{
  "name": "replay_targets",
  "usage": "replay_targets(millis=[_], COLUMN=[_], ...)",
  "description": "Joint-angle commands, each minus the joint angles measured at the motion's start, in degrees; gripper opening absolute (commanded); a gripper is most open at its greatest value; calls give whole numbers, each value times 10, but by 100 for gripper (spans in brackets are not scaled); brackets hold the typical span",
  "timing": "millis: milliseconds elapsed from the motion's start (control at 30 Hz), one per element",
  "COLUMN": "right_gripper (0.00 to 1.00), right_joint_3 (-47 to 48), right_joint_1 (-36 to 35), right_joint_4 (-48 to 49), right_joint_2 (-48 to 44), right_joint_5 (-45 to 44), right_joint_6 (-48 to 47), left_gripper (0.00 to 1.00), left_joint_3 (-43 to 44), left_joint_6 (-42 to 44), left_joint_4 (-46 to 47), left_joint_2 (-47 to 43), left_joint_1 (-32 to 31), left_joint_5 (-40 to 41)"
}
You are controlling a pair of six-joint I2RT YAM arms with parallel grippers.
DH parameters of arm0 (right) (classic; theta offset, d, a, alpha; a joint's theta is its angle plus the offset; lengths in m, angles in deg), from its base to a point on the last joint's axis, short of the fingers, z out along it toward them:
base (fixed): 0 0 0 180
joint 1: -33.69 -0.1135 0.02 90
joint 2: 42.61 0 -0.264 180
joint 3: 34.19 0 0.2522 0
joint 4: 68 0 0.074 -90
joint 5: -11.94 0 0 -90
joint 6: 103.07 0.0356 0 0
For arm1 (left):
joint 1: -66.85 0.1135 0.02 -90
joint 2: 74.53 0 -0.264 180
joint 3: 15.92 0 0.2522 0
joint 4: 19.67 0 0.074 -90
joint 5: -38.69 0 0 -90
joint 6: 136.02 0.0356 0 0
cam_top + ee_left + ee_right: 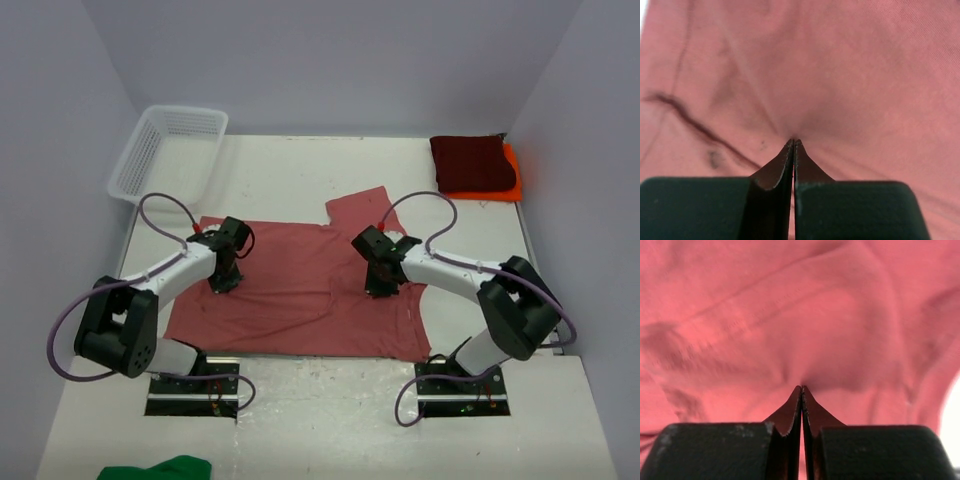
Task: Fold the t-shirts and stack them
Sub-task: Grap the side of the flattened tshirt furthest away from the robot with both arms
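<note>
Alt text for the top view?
A rose shirt lies spread on the table with the left pincer and right pincer, both shut, tips on it. A folded maroon shirt sits on an orange shirt at far right; a white basket at far left.

A robot lab work cell.
My left arm (165, 280) and right arm (460, 272) stand on black plates (190, 392) at the near edge of a white table (300, 170). Plain pale walls (330, 60) box it in on three sides. Purple cables (165, 203) loop off my wrists. The props are few: a white mesh basket (168, 150), a rose t-shirt (300, 295) and folded shirts (470, 162).
</note>
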Motion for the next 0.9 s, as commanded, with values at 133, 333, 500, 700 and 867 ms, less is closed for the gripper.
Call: replay_targets(millis=[133,333,500,700,867], right_gripper=[0,35,58,58,57], right_joint_3=[133,316,477,708,828], right_joint_1=[8,129,236,280,306], right_joint_4=[-123,-126,-141,-210,-249], right_joint_2=[-101,1,161,377,472], right_joint_5=[-91,-15,91,151,206], right_joint_6=[-88,-212,-274,-337,-354], left_gripper=[0,0,0,5,6], left_joint_3=[122,230,307,393,388], left_joint_6=[-12,48,121,173,193], left_joint_4=[-97,-47,56,100,124], left_joint_2=[-43,33,116,193,209], left_joint_1=[-9,-9,-17,-38,-43], left_joint_5=[83,43,-105,-184,-197])
